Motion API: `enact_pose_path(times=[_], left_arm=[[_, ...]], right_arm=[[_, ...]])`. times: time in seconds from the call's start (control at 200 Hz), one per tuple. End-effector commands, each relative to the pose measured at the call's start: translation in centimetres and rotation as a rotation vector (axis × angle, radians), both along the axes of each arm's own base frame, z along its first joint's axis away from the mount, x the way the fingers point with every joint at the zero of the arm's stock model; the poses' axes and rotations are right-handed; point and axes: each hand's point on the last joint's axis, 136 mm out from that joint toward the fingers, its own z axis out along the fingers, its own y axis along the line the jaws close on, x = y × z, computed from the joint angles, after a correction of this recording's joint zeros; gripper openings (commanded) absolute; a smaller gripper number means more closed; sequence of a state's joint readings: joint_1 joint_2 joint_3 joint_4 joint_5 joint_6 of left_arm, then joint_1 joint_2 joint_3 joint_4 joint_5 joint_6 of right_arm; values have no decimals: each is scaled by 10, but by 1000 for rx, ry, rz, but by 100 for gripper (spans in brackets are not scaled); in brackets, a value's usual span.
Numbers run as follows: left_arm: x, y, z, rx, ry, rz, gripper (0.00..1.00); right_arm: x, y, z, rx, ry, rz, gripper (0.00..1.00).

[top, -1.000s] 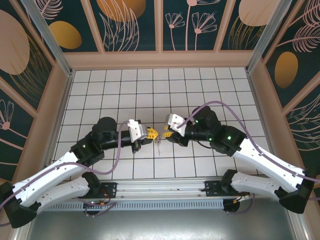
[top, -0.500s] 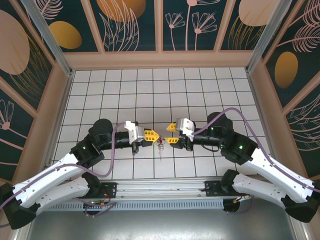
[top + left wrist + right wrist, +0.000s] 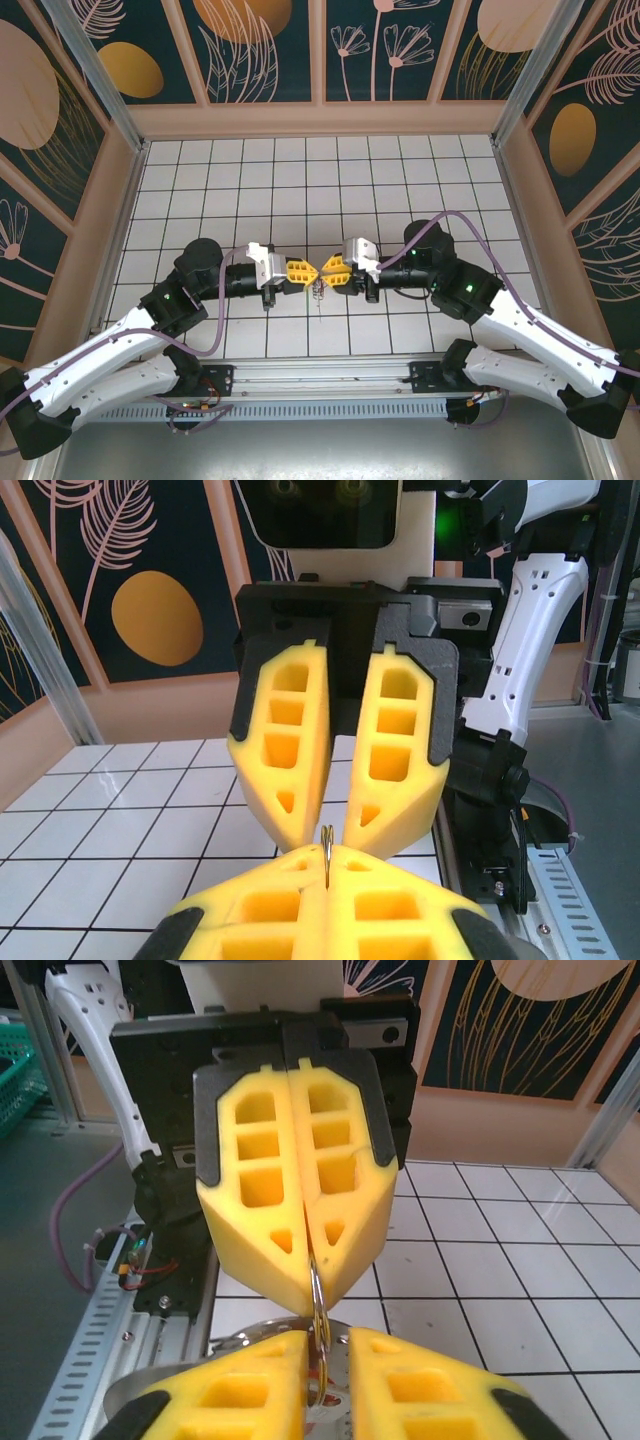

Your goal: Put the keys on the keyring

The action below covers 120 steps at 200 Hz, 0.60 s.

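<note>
1. Gripping with its fingers pressed tight together, the left gripper [image 3: 311, 270] holds the keyring [image 3: 317, 1295] at the very fingertips. Its yellow fingers [image 3: 250, 920] are wedge-shaped blocks with square hollow cells, on black mounts.
2. The keyring hangs above the white tiled tabletop [image 3: 400, 180]. It is about midway between the left and right edges, and closer to the near edge than to the far one.
3. The part I can see is a thin silvery wire ring, smooth and shiny. In both wrist views it shows edge-on and stands upright. In the top view it runs as a short thin line from the fingertips toward the near edge.
4. The right gripper [image 3: 323, 270] meets the left one tip to tip. Its fingers [image 3: 420, 1390] stand on both sides of the ring with a narrow gap. I cannot tell if they pinch it.
</note>
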<state>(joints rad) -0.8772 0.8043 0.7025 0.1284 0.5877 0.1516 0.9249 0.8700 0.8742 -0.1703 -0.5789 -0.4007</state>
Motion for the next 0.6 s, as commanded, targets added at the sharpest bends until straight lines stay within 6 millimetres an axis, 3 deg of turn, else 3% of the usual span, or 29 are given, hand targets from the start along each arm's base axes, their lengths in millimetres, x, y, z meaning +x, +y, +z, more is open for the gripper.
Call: enact_pose_path(times=[0.0,0.17,0.285,0.395,0.495,0.596], left_arm=[[-5,3,12,-50,-27,-16,0],[-4,3,13,-51,-26,-13,0],[-1,3,12,-42,-23,6,0],[15,0,1,39,3,74,0],[30,0,-15,142,43,141,12],[38,4,-30,222,68,194,16]], right_arm=[[-7,6,5,35,-1,53,14],[-6,8,0,21,8,57,0],[-2,8,-2,9,4,31,0],[14,7,-10,-52,6,-54,0],[30,5,-25,-160,22,-129,0],[38,3,-35,-241,33,-166,0]])
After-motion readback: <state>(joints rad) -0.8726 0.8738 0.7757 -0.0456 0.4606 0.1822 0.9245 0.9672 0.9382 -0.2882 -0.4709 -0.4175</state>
